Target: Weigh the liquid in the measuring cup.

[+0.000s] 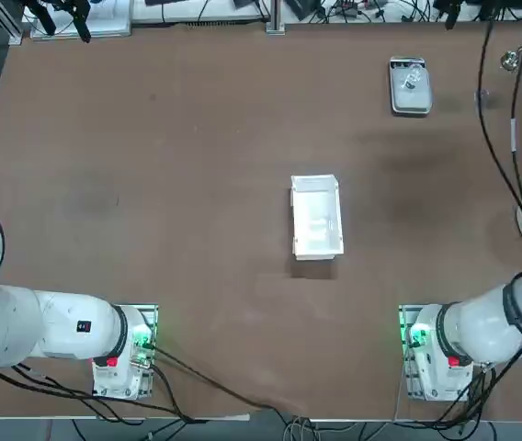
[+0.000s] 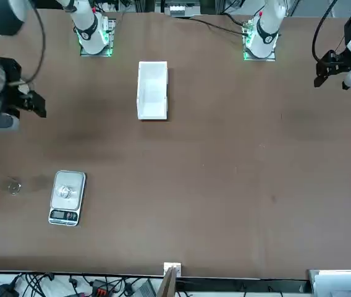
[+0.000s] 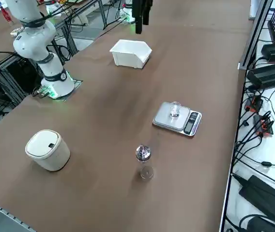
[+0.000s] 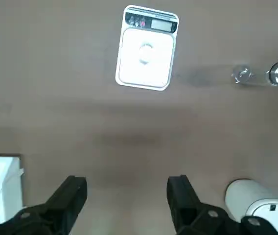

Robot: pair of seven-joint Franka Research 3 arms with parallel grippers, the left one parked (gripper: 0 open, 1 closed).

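We see the measuring cup (image 3: 175, 110), a tiny clear vessel, standing on the platform of the grey scale (image 3: 177, 118); the liquid inside it cannot be told apart from the glass. In the overhead view the scale (image 1: 410, 87) lies at the far right of the brown worktop (image 1: 178, 165), with the cup (image 1: 412, 79) on its plate. The right pincer (image 4: 127, 193) hangs above the worktop, well apart from the scale, its two black fingers (image 4: 70, 196) spread wide with nothing between them. In the front view it appears at the left edge (image 2: 30, 102), raised clear of the surface. A white open box (image 1: 317, 217) sits near the middle of the worktop. Beyond the scale, toward the robot's right, stands a small metal-topped bottle (image 3: 143, 153) with a clear round base (image 3: 146, 172). A white cylindrical container (image 3: 47, 149) rests nearer the robot's right edge.
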